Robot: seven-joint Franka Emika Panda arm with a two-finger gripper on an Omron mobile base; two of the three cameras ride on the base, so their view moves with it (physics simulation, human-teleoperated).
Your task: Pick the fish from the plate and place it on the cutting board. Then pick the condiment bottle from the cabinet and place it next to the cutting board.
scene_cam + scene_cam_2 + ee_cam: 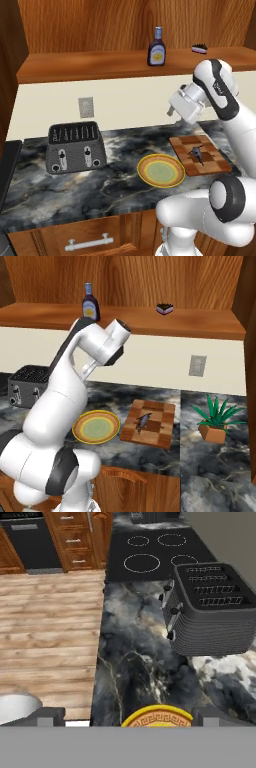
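Fish [196, 152] on cutting board [216, 163]; claw [171, 111] apparently well above.

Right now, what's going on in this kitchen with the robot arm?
The fish already lies on the cutting board, and the yellow plate beside it on the marble counter holds nothing. The arm is raised above the counter with its hand open and holding nothing. The condiment bottle stands on the cabinet shelf, not yet picked up. A toaster sits to the left of the plate.
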